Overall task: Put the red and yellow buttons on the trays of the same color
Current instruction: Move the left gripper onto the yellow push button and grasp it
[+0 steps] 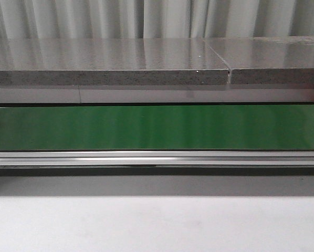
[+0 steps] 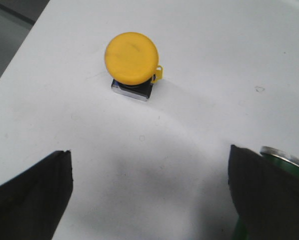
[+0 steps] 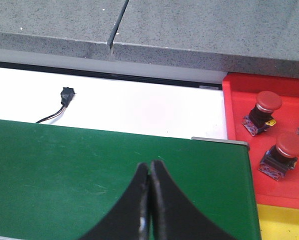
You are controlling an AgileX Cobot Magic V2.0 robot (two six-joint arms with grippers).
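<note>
In the left wrist view a yellow button with a black and metal base stands on a white surface. My left gripper is open and empty, its fingers wide apart, short of the button. In the right wrist view my right gripper is shut and empty over the green belt. A red tray beside the belt's end holds two red buttons, with a third thing cut off at the picture's edge. A yellow tray lies next to the red one. Neither gripper shows in the front view.
The green conveyor belt runs across the front view with a metal rail before it and a grey stone shelf behind. A small black plug on a wire lies on the white strip behind the belt. A metal-rimmed green edge shows by my left gripper's right finger.
</note>
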